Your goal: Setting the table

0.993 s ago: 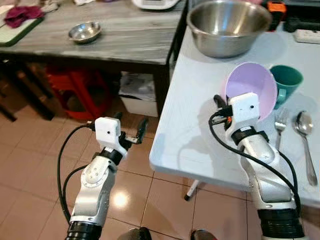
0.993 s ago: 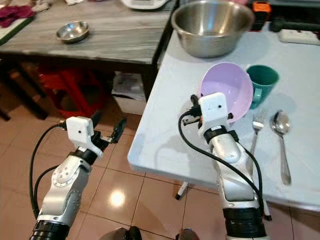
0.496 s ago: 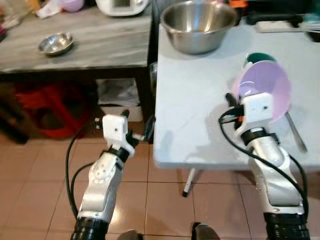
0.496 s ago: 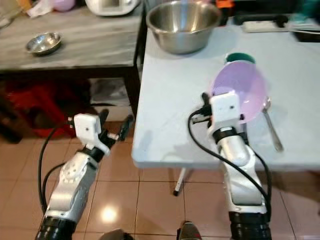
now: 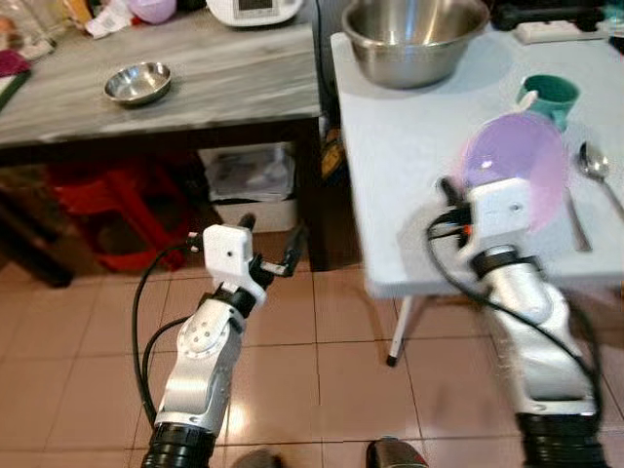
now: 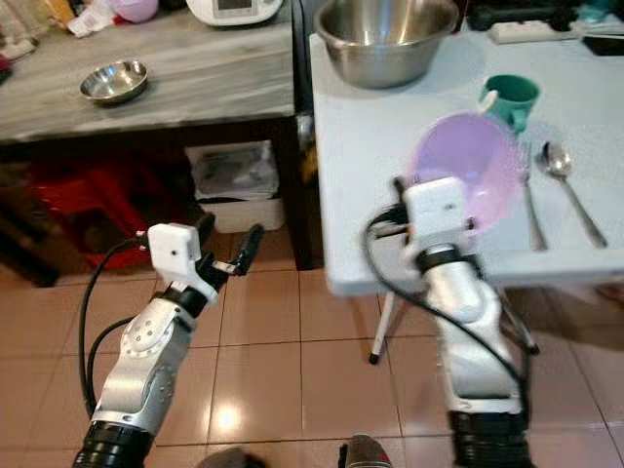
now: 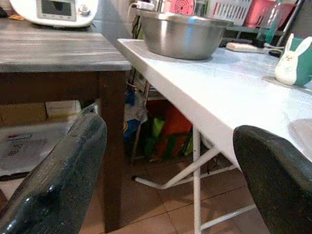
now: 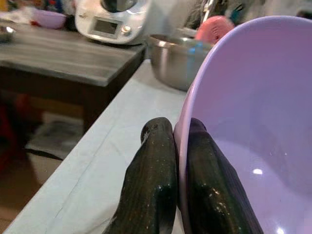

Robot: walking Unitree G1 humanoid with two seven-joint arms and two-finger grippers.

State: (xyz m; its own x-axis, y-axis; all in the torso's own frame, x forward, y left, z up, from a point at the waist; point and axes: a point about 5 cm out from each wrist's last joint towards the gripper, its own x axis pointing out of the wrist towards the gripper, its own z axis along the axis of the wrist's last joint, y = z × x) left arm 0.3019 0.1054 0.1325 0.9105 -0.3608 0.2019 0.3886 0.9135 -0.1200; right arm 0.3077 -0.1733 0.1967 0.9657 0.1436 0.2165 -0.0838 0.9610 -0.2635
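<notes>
Your right gripper (image 8: pixel 176 161) is clenched on the rim of the purple bowl (image 5: pixel 517 161), one black finger inside the rim and one outside. The bowl is tilted up on its side, held over the white table (image 5: pixel 409 146), right of centre in the left eye view. In the right wrist view the bowl (image 8: pixel 253 112) takes up the right half, with the fingers (image 8: pixel 153 185) pinching its edge at bottom centre.

Your left gripper (image 5: pixel 268 255) is released, fingers spread apart, nothing between them. It sits low, centre-left of the left eye view, over the tiled floor (image 5: pixel 78 361), beside the table edge and not touching it. The left wrist view shows the two black fingers (image 7: pixel 58 175) at the bottom corners, with the white table's edge and its leg between them.

On the white table: a green mug (image 5: pixel 548 95) at upper right, just behind the bowl. A spoon (image 5: pixel 597 168) lies at the right edge. A fork (image 6: pixel 530 200) lies just right of the bowl in the right eye view, with the spoon beside it. A big steel bowl (image 5: pixel 414 39) stands at top centre, on the table's far end.

The grey wooden table (image 5: pixel 195 88) in the upper left carries a small steel bowl (image 5: pixel 137 83) and a white appliance (image 5: pixel 255 10) at the top edge. A red stool (image 5: pixel 107 210) stands under it, a storage box (image 5: pixel 249 180) next to it.
</notes>
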